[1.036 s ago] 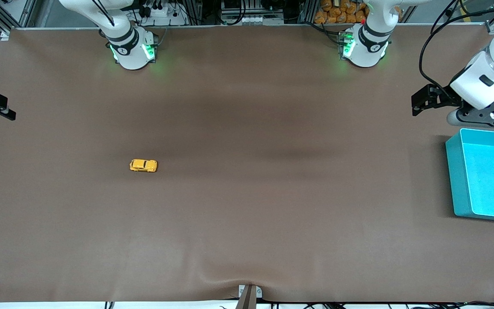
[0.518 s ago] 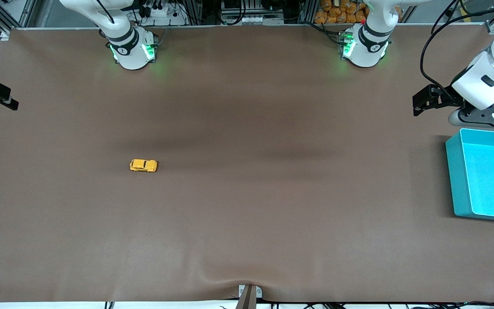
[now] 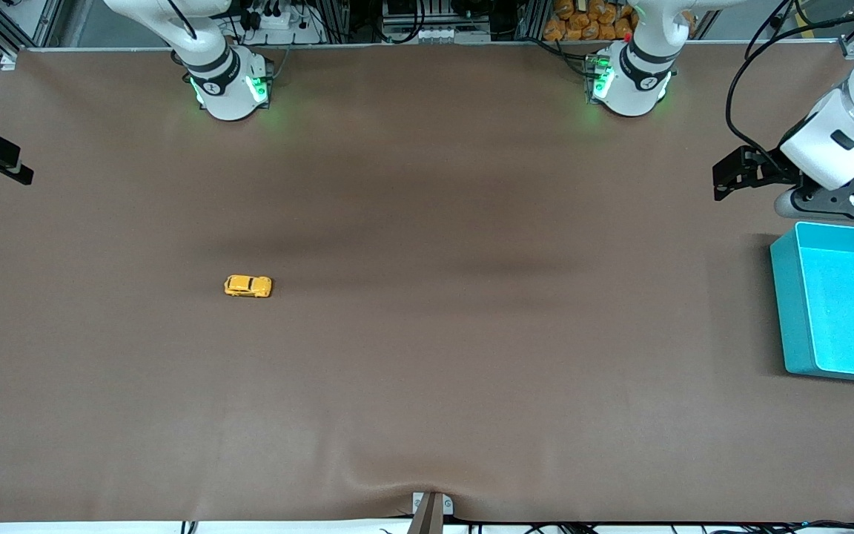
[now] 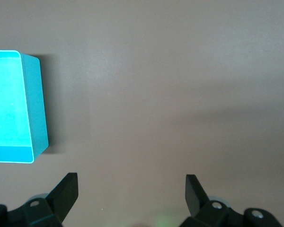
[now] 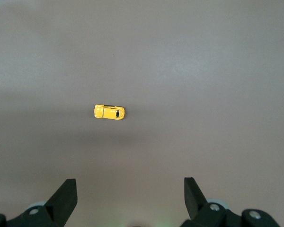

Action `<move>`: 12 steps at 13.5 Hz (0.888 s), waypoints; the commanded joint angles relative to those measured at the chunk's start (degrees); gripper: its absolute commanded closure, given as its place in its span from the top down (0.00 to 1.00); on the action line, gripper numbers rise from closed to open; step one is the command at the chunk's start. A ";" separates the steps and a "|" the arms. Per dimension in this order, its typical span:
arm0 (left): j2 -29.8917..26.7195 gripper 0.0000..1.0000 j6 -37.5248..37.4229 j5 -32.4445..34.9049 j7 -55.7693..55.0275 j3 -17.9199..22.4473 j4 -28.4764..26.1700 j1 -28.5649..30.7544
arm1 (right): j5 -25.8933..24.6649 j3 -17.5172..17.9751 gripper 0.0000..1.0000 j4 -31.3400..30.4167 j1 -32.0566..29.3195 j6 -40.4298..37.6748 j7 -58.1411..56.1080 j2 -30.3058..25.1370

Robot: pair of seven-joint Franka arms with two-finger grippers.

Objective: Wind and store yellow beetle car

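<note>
Front view: we see the tiny glossy yellow-orange beetle toy car [image 3: 247,286] alone on the brown table cover [image 3: 427,356], toward the right arm's end of the table, on its wheels and touched by nothing.
Progress: in our judgement nothing is done yet; the car is neither wound nor stored.
Left to do: we judge the whole job remains, namely reach the car, wind it, carry it to the bin and drop it in.
Bin: the open turquoise plastic bin [image 3: 838,300] sits at the left arm's end of the table, well apart from the car, and we see nothing inside it.
Right gripper [image 5: 128,189]: it hangs above the table with the car in sight below, fingers spread wide and grasping nothing.
Left gripper [image 4: 131,189]: it hangs over bare cover just beside the bin, fingers spread, empty; this arm waits.
Count: we count one car, one bin, two arms and two grippers.
</note>
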 commanded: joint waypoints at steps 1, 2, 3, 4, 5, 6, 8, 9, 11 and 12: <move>-0.16 1.00 -0.19 0.87 -0.57 -0.18 0.18 -0.06 | -0.88 0.73 1.00 -1.28 -0.54 -0.62 1.15 -1.41; -0.16 1.00 -0.19 0.87 -0.57 -0.18 0.09 -0.06 | -0.88 0.56 1.00 -1.36 -0.89 -0.62 1.15 -1.41; -0.16 1.00 -0.19 0.87 -0.57 -0.18 0.09 0.03 | -0.79 0.47 1.00 -2.06 -0.98 -0.19 1.15 -1.50; -0.16 1.00 -0.28 0.87 -0.48 -0.18 0.09 0.03 | -0.79 0.38 1.00 -2.59 -0.89 0.77 1.15 -1.59; -0.16 1.00 -0.19 0.87 -0.48 -0.18 0.09 0.03 | -0.79 0.38 1.00 -3.03 -0.89 1.91 1.15 -1.68; -0.16 1.00 -0.28 0.87 -0.48 -0.18 0.09 0.03 | -0.79 0.38 1.00 -3.12 -0.89 2.36 1.15 -1.68; -0.16 1.00 -0.28 0.87 -0.56 -0.09 0.09 0.03 | -0.88 0.38 1.00 -3.12 -0.98 2.02 1.15 -1.94; -0.16 1.00 -0.28 0.87 -0.57 -0.18 0.09 0.03 | -0.88 0.38 1.00 -3.12 -0.89 1.75 1.06 -2.11; -0.16 1.00 -0.28 0.87 -0.57 -0.09 0.09 0.03 | -0.88 0.38 1.00 -2.95 -0.89 2.36 1.32 -1.94; -0.16 1.00 -0.28 0.87 -0.39 -0.18 0.09 0.03 | -0.62 0.38 1.00 -2.69 -0.98 2.45 2.89 -1.94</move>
